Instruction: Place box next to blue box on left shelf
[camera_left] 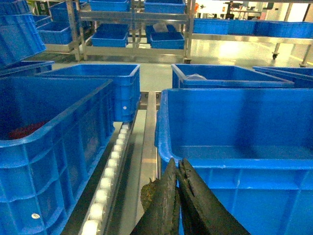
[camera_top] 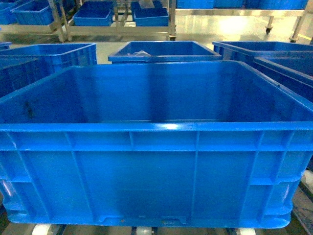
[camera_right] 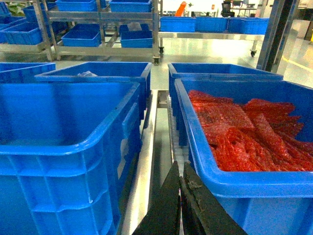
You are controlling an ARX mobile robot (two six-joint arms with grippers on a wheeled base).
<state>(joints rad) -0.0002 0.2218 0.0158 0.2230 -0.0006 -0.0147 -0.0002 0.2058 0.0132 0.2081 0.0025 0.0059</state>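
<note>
The box (camera_top: 161, 126), a large bright-blue open-top crate, fills the head view; it is empty, with a dark scuff on its inner left wall. It rests on the left shelf, whose pale rollers (camera_left: 110, 171) and silvery rail (camera_left: 146, 142) run along its left side. Across that rail stands another blue box (camera_left: 54, 137). My left gripper (camera_left: 177, 164) is shut, its tips just in front of the box's (camera_left: 234, 122) near-left rim corner. My right gripper (camera_right: 180, 169) is shut over the rail (camera_right: 146, 161), right of the box (camera_right: 63, 147). Neither gripper shows in the head view.
A blue crate full of red material (camera_right: 244, 132) stands close on the right of my right gripper. More blue crates (camera_top: 164, 49) sit behind the box and to the far right (camera_top: 288, 63). Metal racks with blue trays (camera_top: 117, 19) stand across the shiny floor.
</note>
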